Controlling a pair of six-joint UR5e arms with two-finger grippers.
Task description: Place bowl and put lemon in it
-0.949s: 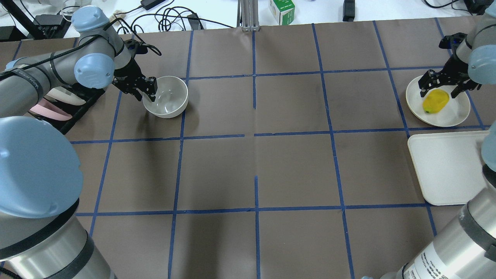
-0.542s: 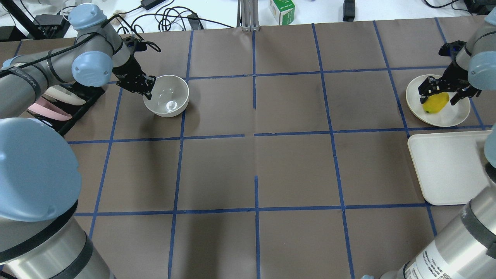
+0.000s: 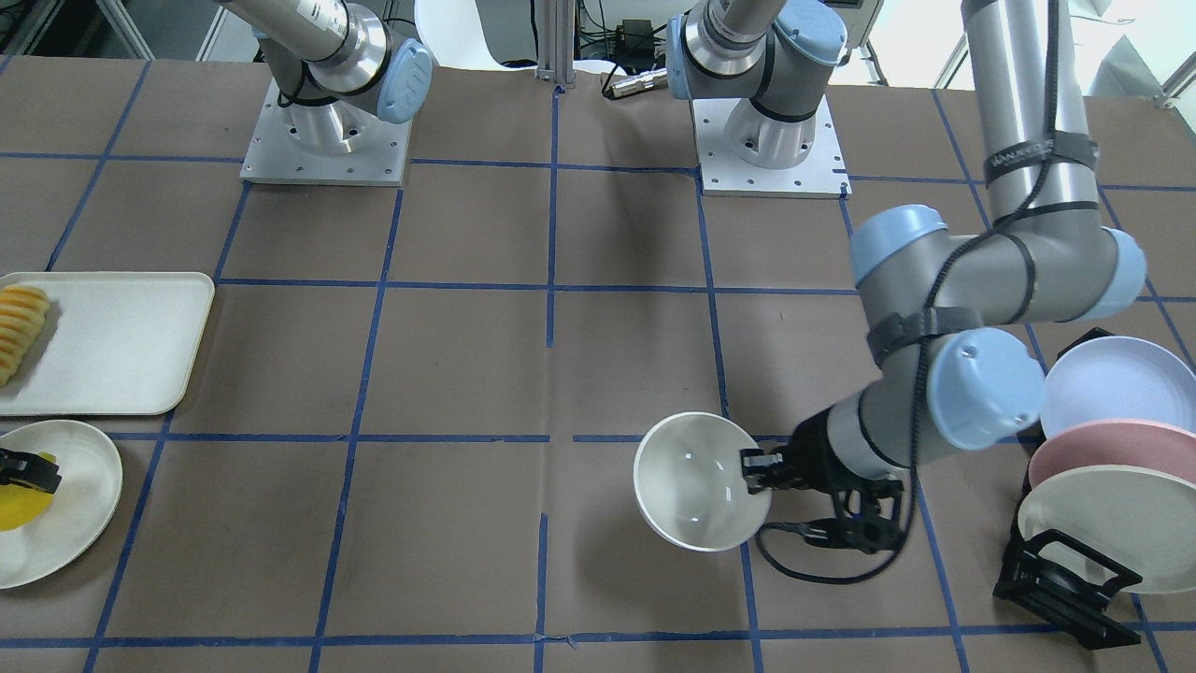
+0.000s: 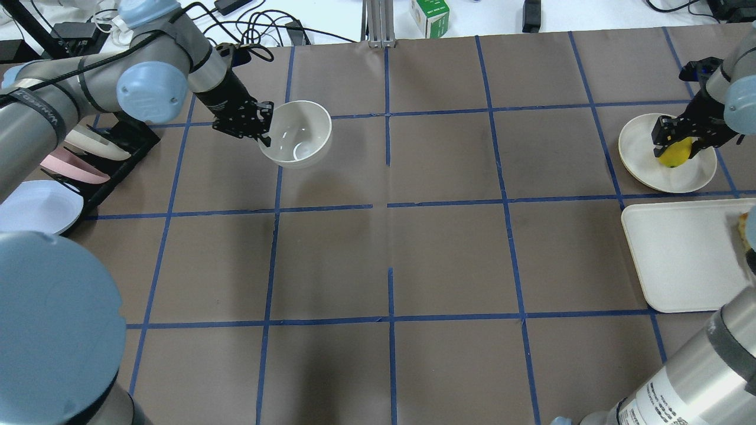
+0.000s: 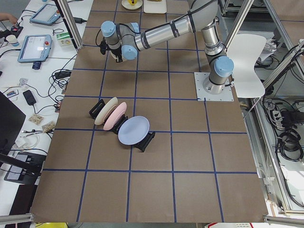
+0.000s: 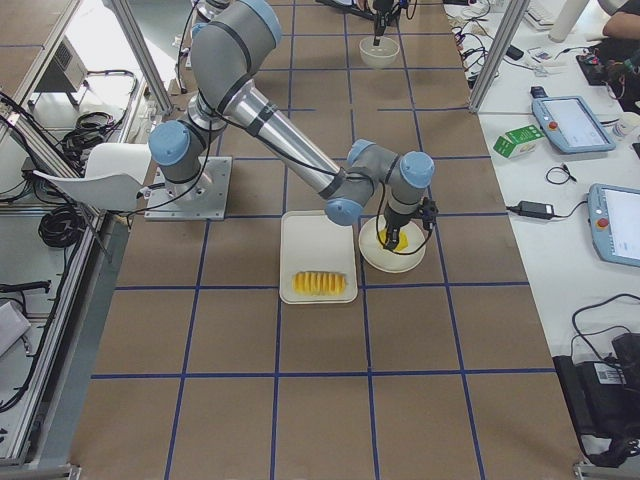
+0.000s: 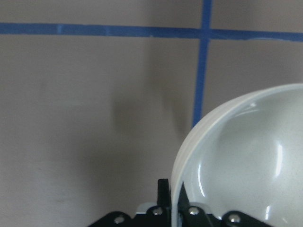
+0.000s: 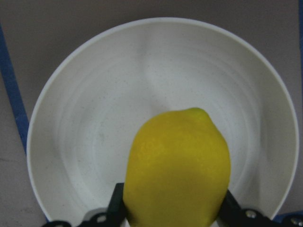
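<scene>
The off-white bowl (image 4: 298,134) hangs tilted a little above the table left of the middle. My left gripper (image 4: 263,127) is shut on its rim, one finger inside and one outside, as the left wrist view shows (image 7: 246,156). The bowl also shows in the front view (image 3: 696,481). The yellow lemon (image 4: 673,156) is over the shallow white plate (image 4: 635,150) at the far right. My right gripper (image 4: 674,140) is shut on the lemon, which fills the right wrist view (image 8: 177,170) above the plate (image 8: 94,118).
A white tray (image 4: 679,260) lies just near of the plate, with ridged sliced food (image 3: 21,327) on it. A black rack with blue, pink and cream plates (image 4: 88,159) stands at the left edge. A green box (image 4: 429,16) sits beyond the table's far edge.
My left gripper has carried the bowl to the right and lifted it. My right gripper has come down and closed on the lemon.
</scene>
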